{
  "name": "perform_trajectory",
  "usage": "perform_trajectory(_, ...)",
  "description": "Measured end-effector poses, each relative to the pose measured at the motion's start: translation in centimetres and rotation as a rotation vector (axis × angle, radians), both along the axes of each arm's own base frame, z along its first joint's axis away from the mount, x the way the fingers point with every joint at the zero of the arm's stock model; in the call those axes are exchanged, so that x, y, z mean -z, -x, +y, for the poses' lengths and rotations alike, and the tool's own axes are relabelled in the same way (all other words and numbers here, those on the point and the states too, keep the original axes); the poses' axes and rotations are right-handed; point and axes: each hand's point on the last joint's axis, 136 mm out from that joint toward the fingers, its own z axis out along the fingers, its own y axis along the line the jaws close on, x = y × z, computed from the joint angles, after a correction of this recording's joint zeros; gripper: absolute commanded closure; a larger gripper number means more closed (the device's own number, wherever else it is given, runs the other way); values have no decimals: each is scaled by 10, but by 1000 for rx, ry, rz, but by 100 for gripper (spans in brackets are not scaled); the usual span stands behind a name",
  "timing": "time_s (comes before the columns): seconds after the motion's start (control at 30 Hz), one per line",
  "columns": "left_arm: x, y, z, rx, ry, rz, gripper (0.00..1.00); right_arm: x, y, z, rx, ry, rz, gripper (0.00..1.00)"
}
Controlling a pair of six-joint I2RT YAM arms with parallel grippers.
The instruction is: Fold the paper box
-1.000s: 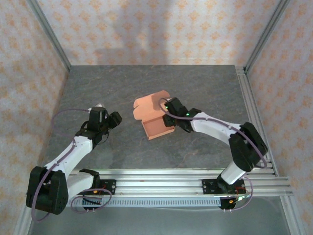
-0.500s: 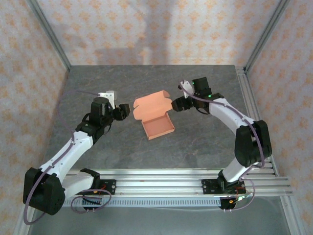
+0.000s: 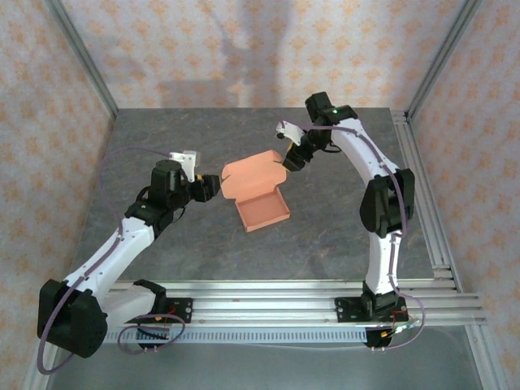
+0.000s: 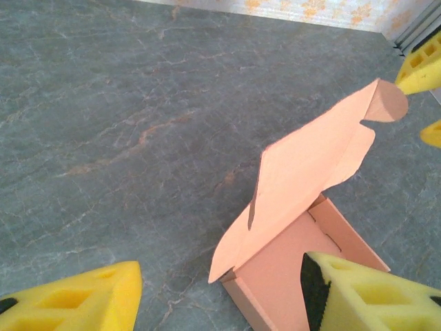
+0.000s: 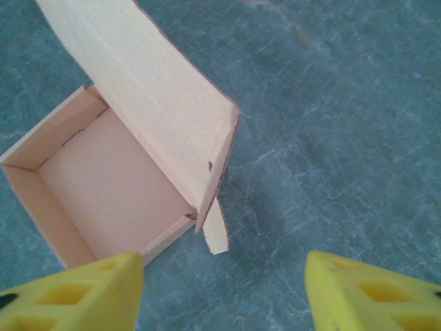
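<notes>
Grey table (image 4: 103,103), paper box (image 4: 275,269) edge-cropped

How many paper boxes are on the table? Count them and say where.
1. The paper box sits at the middle of the table, between the left gripper and the right gripper, lid flap raised. No other seems hidden.
</notes>
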Motion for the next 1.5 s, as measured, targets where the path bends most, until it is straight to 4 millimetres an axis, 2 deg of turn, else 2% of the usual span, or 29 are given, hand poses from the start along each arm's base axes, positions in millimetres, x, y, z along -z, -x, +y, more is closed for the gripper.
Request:
perform_trajectory(0.1,4,3,1,-2,-3,9,37,-3,-2,5,-67,13,21,53)
perform_trajectory(0.2,8,4,1,-2,-5,16,37,-3,-1,12,-123,21,46,56)
perform_trajectory(0.37,8,4,2,-1,-6,18,37,8,7,22,-174,48,100,62)
perform_trajectory(0.5,13,7,2,-2,-10,28,37,18,14,27,-200,67,131,71)
perform_trajectory(0.67,16,11,3,-1,-11,36,37,20,17,29,-209,78,136,77)
perform_trajectory(0.73,15,12,4,-1,-11,36,37,21,17,30,-210,79,137,78)
perform_trajectory(0.8,15,12,4,-1,-11,35,37,21,17,30,-210,81,136,71)
perform_trajectory(1.0,16,12,4,-1,-12,38,37,27,10,28,-191,105,121,65)
perform_trajectory(1.27,17,12,4,-1,-12,39,37,36,-7,29,-159,125,78,64)
perform_trajectory(1.5,17,13,4,-1,-12,40,37,38,-13,31,-140,121,68,51)
